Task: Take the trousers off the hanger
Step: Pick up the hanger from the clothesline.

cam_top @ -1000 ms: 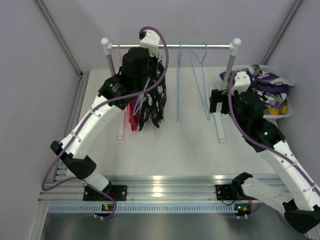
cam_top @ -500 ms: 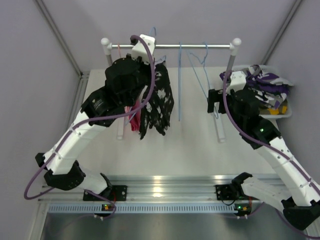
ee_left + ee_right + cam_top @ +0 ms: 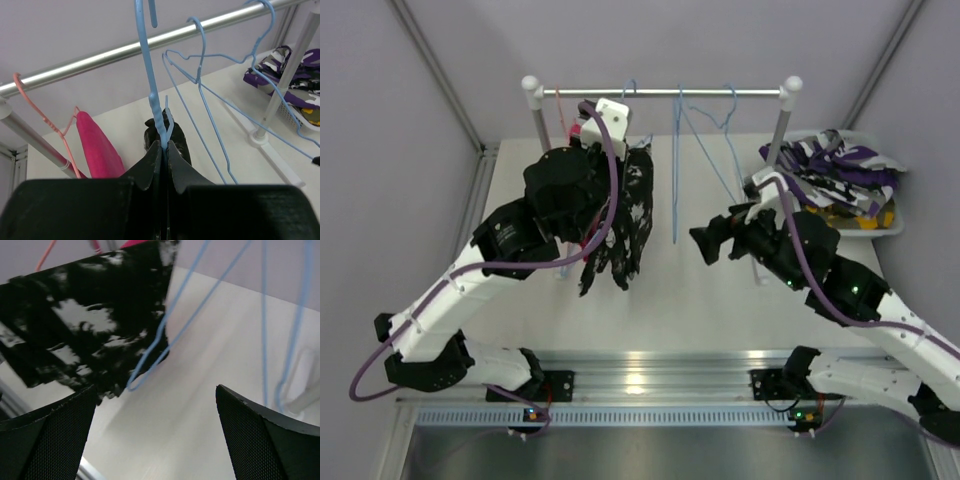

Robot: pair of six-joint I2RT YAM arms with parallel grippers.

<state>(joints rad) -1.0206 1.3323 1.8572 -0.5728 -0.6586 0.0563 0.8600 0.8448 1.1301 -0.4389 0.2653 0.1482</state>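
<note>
Over the last second the right gripper (image 3: 708,244) swung left from the basket (image 3: 892,228) side. Its jaws are wide apart and empty, now facing the black-and-white print trousers (image 3: 625,215). The left gripper (image 3: 164,145) pulled back from the rail (image 3: 720,92) and rose, jaws still clamped on the neck of the blue hanger (image 3: 150,75) carrying that pair. Can't tell if the hook is clear of the rail. Looks like setup for the right arm to pull the pair off. The pink trousers (image 3: 97,145) are still hung, and both camouflage pairs (image 3: 845,165) are in the basket.
</note>
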